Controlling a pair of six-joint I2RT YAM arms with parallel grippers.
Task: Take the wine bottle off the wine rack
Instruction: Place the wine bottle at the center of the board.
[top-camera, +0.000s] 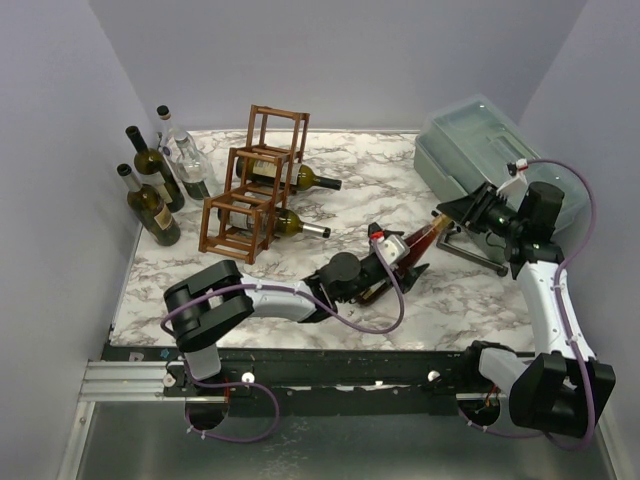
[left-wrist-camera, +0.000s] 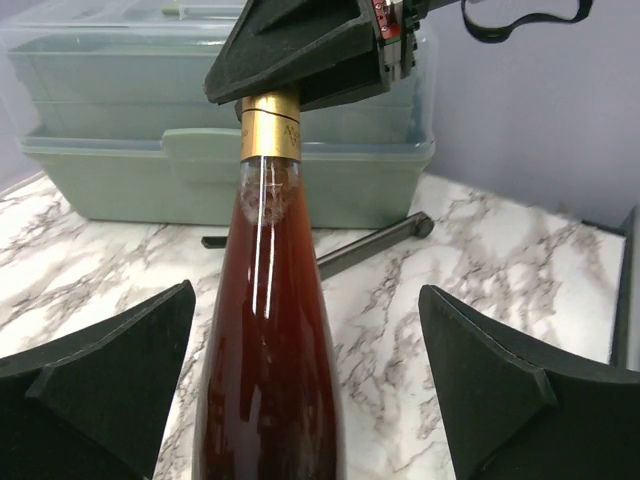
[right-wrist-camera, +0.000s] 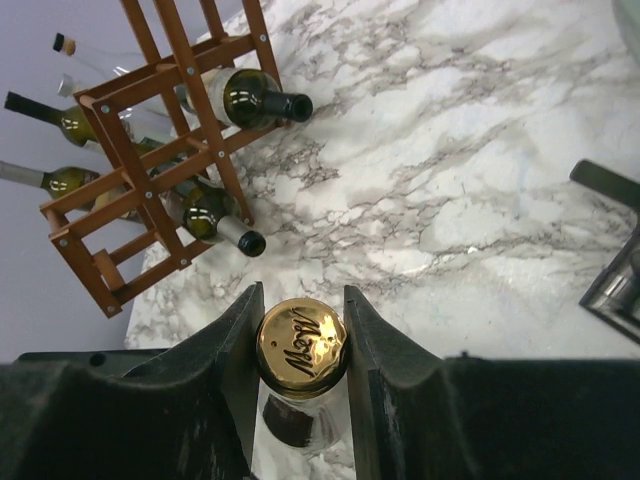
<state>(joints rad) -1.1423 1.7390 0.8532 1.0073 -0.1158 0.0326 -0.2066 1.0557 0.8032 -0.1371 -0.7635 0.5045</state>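
Two grippers meet at the amber-pink glass wine bottle with the gold cap (left-wrist-camera: 265, 350), whose long axis runs from the left gripper (left-wrist-camera: 305, 292) neck-first up to the right gripper (right-wrist-camera: 300, 300). The right jaws are closed on the capped neck, while the left fingers (left-wrist-camera: 100, 380) stand wide apart beside the body, touching nothing. The bottle hangs well right of the reddish-brown wooden open-frame wine rack (top-camera: 262, 152).

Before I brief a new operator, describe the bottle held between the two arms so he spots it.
Start at the wooden wine rack on the left of the marble table, then look right toward the grey-green bin. Between the arms slants the bottle, its neck clamped in the right gripper. Unlike the dark green bottles in the rack, it is reddish-amber with a gold cap.
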